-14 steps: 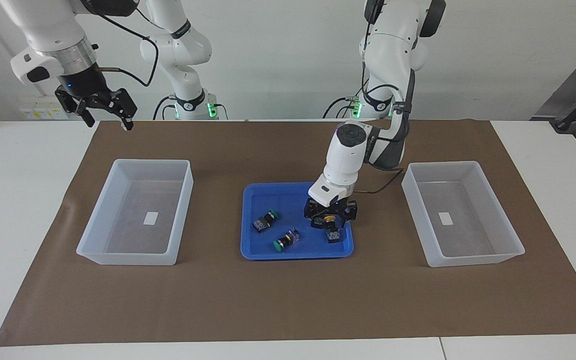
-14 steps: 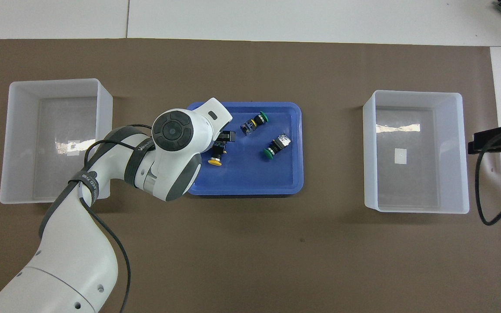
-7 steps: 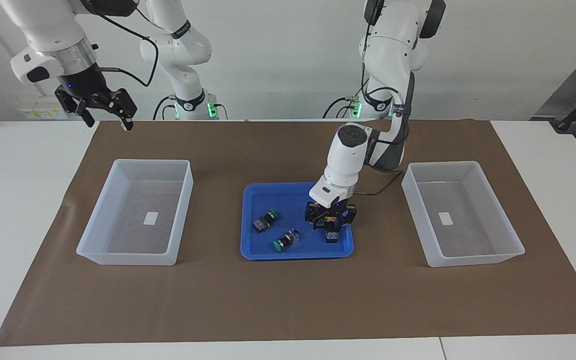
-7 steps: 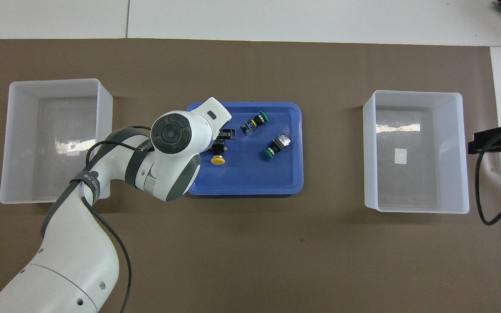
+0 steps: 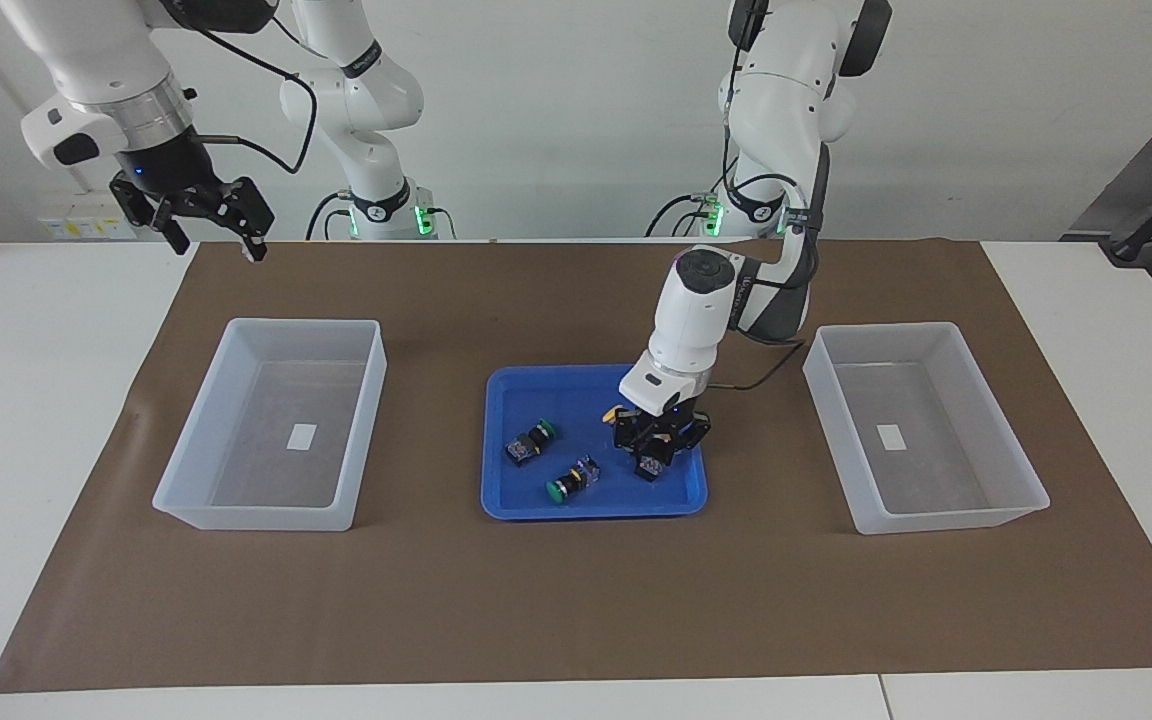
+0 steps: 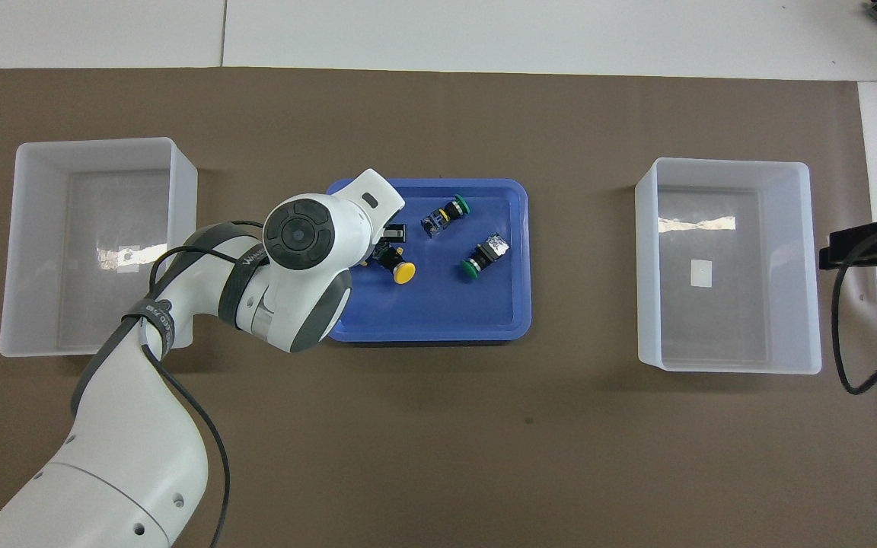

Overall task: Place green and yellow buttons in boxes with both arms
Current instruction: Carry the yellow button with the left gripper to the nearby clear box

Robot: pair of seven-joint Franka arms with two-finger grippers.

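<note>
A pale wall backs a white table [image 5: 56, 420] covered by a brown paper mat [image 5: 576, 600]. A shallow blue tray [image 5: 591, 512] sits in the middle of the mat. Two translucent white boxes flank it, well apart from it: one box [image 5: 276, 322] toward the right arm's end of the table and the other box [image 5: 926, 325] toward the left arm's end. Each box holds only a small white label.

The left arm reaches down into the tray at the side toward its own end. The left gripper [image 5: 658, 447] is low at the tray floor, its jaws drawn in against the black body of a yellow button [image 6: 405, 273]. This button lies on its side. Its round cap points toward the robots and the right arm's end, and its bluish base shows just past the fingers. The white wrist hides most of the grip from above.

Two green buttons lie loose on their sides in the tray, toward the right arm's end from the gripper. One green button [image 5: 532, 440] is nearer the robots. The second green button [image 5: 568, 482] is farther from them, close to the tray's rim.

The right arm waits. The right gripper [image 5: 218, 240] hangs high over the mat's edge at its own end, with its fingers spread apart and holding nothing.
</note>
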